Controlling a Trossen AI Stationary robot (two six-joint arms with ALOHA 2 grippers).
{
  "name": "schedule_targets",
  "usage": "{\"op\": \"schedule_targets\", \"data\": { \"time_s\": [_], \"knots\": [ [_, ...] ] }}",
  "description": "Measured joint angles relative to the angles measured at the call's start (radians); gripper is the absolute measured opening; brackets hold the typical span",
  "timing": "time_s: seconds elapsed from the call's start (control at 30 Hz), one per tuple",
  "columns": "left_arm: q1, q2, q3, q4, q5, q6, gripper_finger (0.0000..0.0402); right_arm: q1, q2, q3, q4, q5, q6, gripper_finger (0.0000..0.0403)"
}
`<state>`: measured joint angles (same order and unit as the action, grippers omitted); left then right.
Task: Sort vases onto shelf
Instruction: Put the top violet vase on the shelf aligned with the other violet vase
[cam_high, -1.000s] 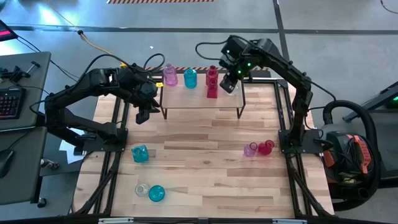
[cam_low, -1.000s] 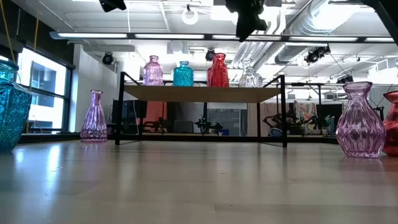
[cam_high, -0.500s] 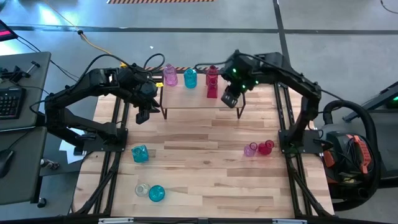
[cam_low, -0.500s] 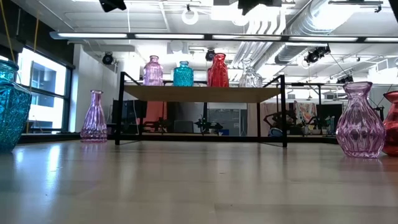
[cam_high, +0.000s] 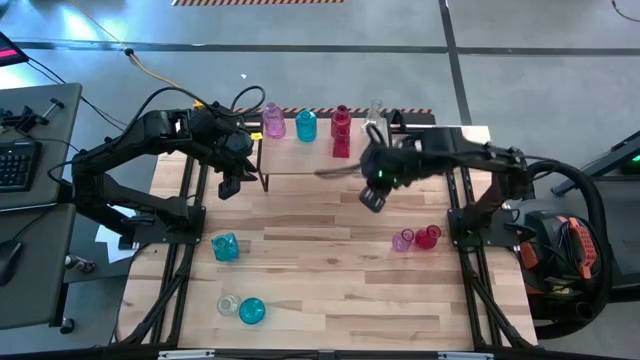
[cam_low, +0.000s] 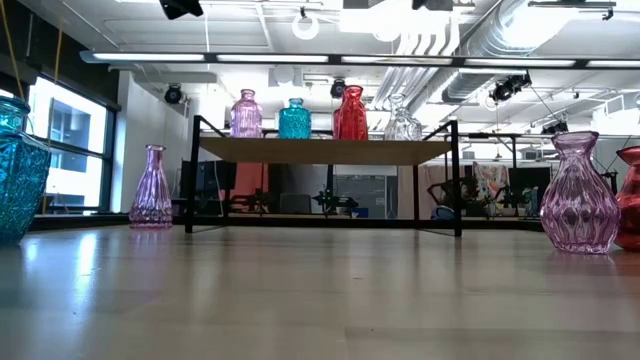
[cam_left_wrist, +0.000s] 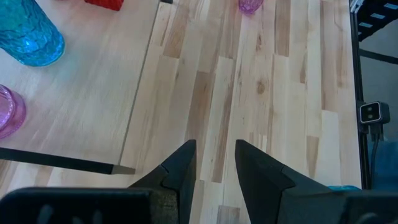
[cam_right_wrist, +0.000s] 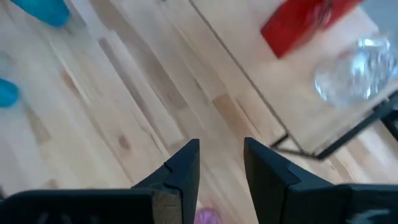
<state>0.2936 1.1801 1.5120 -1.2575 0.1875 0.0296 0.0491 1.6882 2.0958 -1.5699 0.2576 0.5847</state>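
Two grippers hang above the table, and both hold nothing. The right gripper (cam_high: 371, 196) is in the air just in front of the shelf's (cam_high: 300, 160) right end, with its fingers (cam_right_wrist: 180, 171) a small gap apart and only table wood between them. The left gripper (cam_high: 228, 186) waits at the shelf's left end, its fingers (cam_left_wrist: 179, 171) also a little apart and empty.

On the shelf four vases stand in a row: from left to right a pink vase (cam_low: 246, 113), a teal vase (cam_low: 294, 118), a red vase (cam_low: 350, 113) and a clear vase (cam_low: 402, 119), with a second red vase in front of the red one.

On the table (cam_high: 320, 270), a small pink vase (cam_high: 403, 240) and a small red vase (cam_high: 428, 236) stand just beside each other at the right. At the left stands a teal faceted vase (cam_high: 226, 247). Nearer, a small clear vase (cam_high: 229, 305) touches a round teal vase (cam_high: 252, 311). A slim pink vase (cam_low: 151, 188) stands on the table left of the shelf.
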Motion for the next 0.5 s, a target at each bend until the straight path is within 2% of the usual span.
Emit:
{"op": "schedule_targets", "data": {
  "time_s": [0.2, 0.5],
  "knots": [
    [0.0, 0.0, 0.0, 0.0, 0.0, 0.0, 0.0104, 0.082, -0.071, -0.24, 0.062, 0.026, 0.182, 0.0106],
    [0.0, 0.0, 0.0, 0.0, 0.0, 0.0, 0.0104, 0.224, -0.221, -0.584, 0.268, 0.012, 0.509, 0.0106]
  ]
}}
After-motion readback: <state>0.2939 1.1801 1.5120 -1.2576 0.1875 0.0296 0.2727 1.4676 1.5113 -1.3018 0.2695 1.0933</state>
